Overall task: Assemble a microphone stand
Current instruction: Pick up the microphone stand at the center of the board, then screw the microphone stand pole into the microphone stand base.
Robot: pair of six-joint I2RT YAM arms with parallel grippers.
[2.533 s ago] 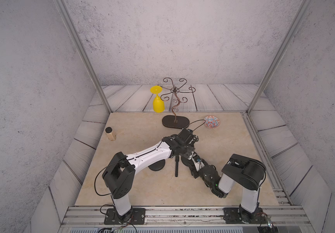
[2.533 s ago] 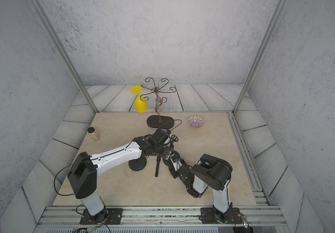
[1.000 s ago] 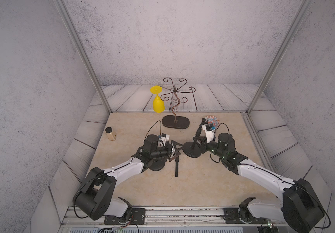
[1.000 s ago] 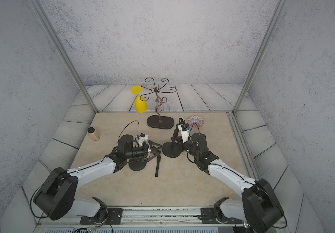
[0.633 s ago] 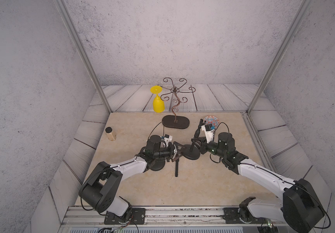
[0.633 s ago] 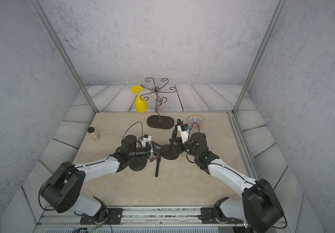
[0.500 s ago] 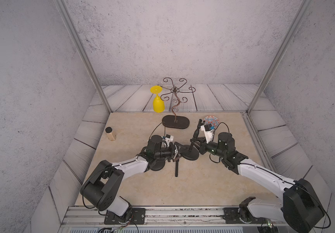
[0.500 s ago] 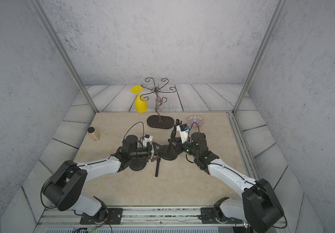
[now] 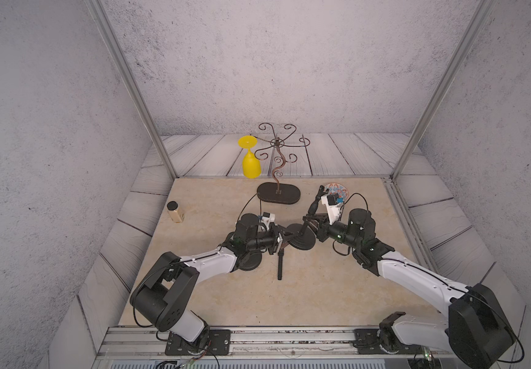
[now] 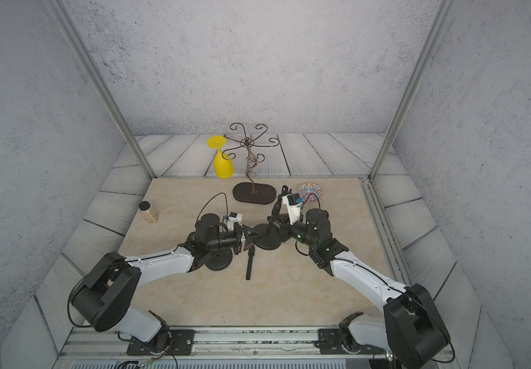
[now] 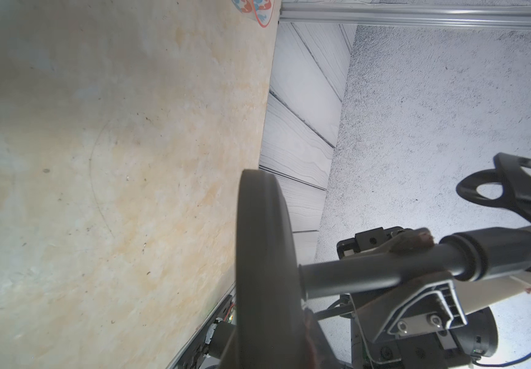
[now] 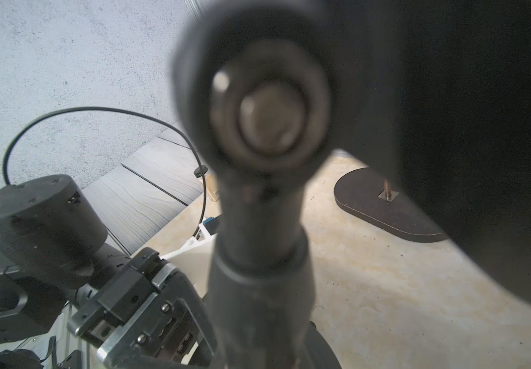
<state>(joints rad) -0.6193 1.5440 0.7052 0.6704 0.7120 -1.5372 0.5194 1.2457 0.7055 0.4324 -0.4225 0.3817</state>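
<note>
**Base-and-Pole Assembly: Position and Handling**

**Location.** The round base [image 9: 301, 242] is about mid-table [image 9: 321, 287], between the two arms. The pole [image 11: 369, 271] rises from its centre, leaning slightly, with the clip [image 9: 321, 191] at its top. A loose rod [image 9: 279, 263] lies just beside the base, toward the table's near edge. A second disc [image 9: 250, 260] lies partly under the left arm.

**Gripper state.** The right gripper [image 9: 308, 220] is clamped on the pole, low down, just above the base. The left gripper [image 9: 289, 238] appears pinched onto the base's rim.

**Handling.** The base is probably heavy, rigid metal with a smooth finish, so its thin rim gives only a shallow, slippery hold. Carry the load at the pole, close to the base, and use the rim hold only to stop rotation. The clip looks the weakest part and should not be loaded.
</note>
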